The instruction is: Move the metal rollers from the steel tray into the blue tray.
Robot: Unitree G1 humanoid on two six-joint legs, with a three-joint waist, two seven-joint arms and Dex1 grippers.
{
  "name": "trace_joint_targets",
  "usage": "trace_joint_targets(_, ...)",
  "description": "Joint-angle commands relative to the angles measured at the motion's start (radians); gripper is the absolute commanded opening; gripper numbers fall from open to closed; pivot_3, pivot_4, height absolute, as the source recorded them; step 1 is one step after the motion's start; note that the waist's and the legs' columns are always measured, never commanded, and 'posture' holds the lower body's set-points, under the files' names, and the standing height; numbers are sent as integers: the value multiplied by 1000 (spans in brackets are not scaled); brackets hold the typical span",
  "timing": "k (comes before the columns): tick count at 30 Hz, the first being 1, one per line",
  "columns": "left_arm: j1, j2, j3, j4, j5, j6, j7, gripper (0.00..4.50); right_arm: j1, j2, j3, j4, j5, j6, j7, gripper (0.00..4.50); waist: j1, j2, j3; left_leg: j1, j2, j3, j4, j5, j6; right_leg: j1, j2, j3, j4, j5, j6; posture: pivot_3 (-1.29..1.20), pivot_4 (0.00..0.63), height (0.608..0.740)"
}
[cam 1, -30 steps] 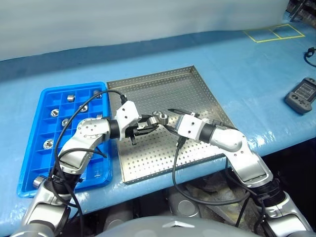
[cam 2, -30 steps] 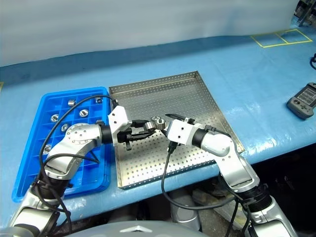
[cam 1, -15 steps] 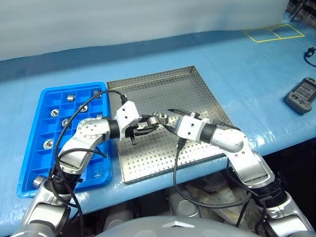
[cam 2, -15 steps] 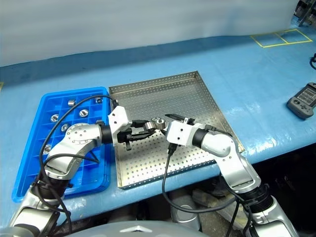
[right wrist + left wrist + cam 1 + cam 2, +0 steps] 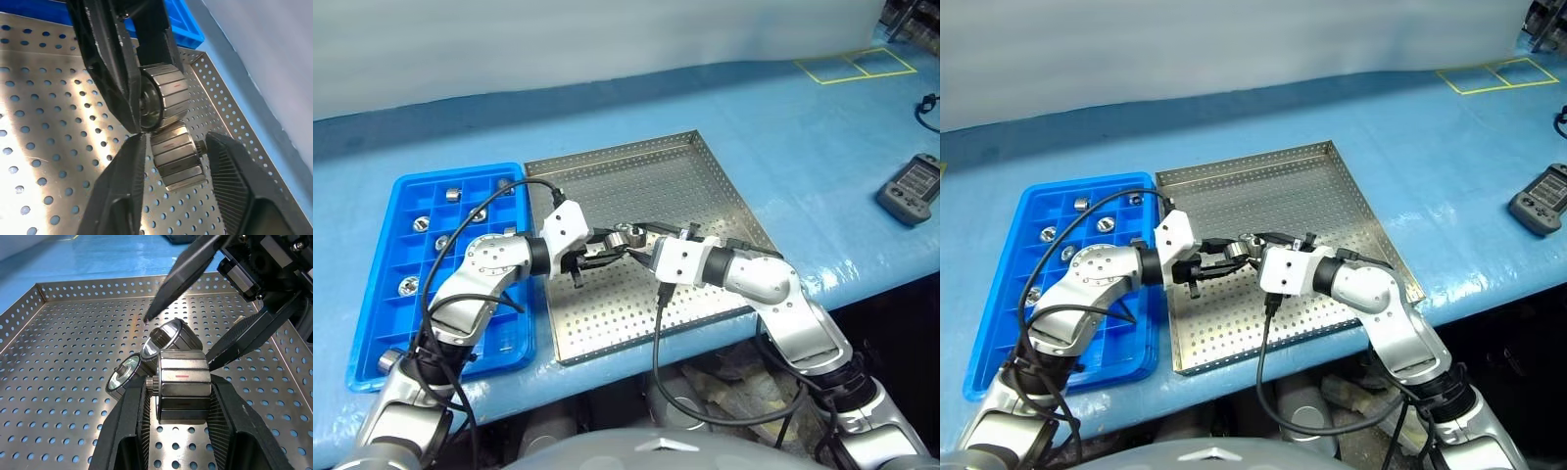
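Three small shiny ribbed metal rollers are stuck together above the perforated steel tray. One is clamped by the left gripper; another sits between the right gripper fingers, grip unconfirmed. Hard, slippery, probably magnetic: ribbed flanks should be pinched.

Metal rollers shiny, ridged; steel tray perforated, brushed; blue tray glossy plastic.

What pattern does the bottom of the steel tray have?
Regular rows of small round holes across the steel tray; the left wrist view shows it best.
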Motion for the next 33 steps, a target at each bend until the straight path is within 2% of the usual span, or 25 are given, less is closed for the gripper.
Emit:
trace_joint_targets(1, -18, -15, -18, -16, -3, 2, 10, 1271, -44, 40, 45, -122, 48, -65, 24, 820, 0, 0, 0, 0, 0, 0, 0, 0, 0, 0, 0, 0, 0, 0, 0, -292, 150, 740)
trace_joint_targets(13, -12, -14, -12, -23, 4, -3, 14, 1271, -24, 36, 29, -79, 24, -36, 26, 804, 0, 0, 0, 0, 0, 0, 0, 0, 0, 0, 0, 0, 0, 2, -3, -289, 150, 740)
trace_joint_targets(16, -11, -16, -8, -25, 19, -26, 23, 1271, 4, 90, -21, -78, 126, 42, 18, 804, 1, 0, 0, 0, 0, 0, 0, 0, 0, 0, 0, 0, 0, 2, -3, -288, 150, 740)
trace_joint_targets(24, -8, -85, 67, -14, -2, -202, 60, 1271, 43, 305, -290, -97, 617, 521, -5, 804, 7, 0, 0, 0, 0, -2, 0, 0, 0, 0, -5, -1, 0, 2, -3, -288, 150, 740)
trace_joint_targets(27, -5, -99, 87, -17, -7, -231, 71, 1271, 37, 323, -333, -79, 682, 604, -44, 804, 6, 0, 0, -1, 0, -3, 0, 0, 0, 0, -6, -2, 0, 2, -4, -286, 150, 740)
trace_joint_targets(33, 8, -137, 128, -28, -37, -243, 124, 1271, 30, 331, -351, -52, 727, 649, -128, 804, 5, 0, 0, -1, 0, -3, 0, 0, 0, 0, -5, -2, 1, 2, -3, -284, 150, 740)
